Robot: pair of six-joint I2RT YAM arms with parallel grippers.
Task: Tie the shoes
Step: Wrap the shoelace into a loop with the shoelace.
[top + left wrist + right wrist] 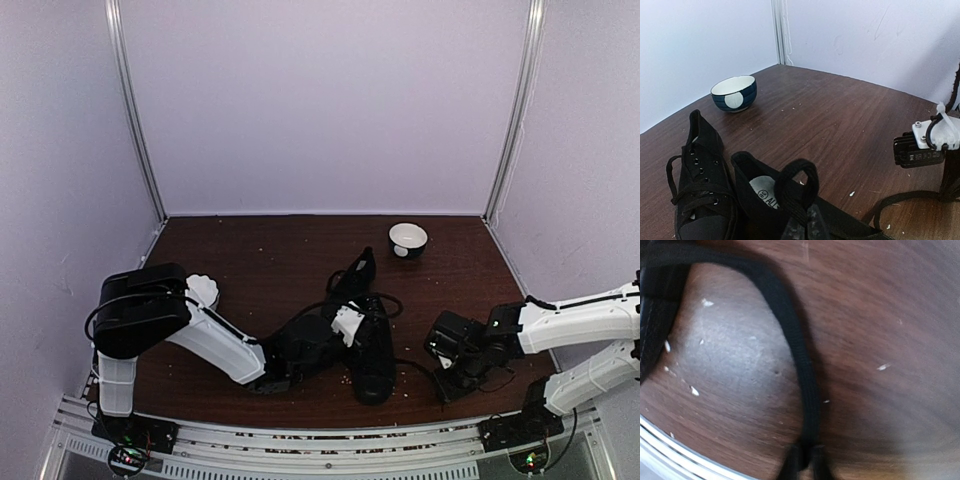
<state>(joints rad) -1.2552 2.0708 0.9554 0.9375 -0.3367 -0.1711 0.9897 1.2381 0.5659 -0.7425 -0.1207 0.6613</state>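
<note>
Two black shoes lie mid-table: the far shoe [352,280] [702,192] is laced, and the near shoe [373,362] [760,192] shows its white insole label. My left gripper [805,227] hangs over the near shoe's opening, shut on an upright loop of black lace [801,182]. My right gripper [807,462] [447,378] sits low by the table's front edge, right of the shoes. Its fingers are closed on a black lace [800,365] that curves across the wood back toward the shoe. In the left wrist view the right gripper's body [919,150] stands at the right.
A blue and white bowl [408,240] [734,93] stands at the back right. Another white bowl [203,290] shows behind the left arm. White crumbs [694,391] dot the brown table. A metal rail [665,437] runs along the front edge, and pale walls enclose the table.
</note>
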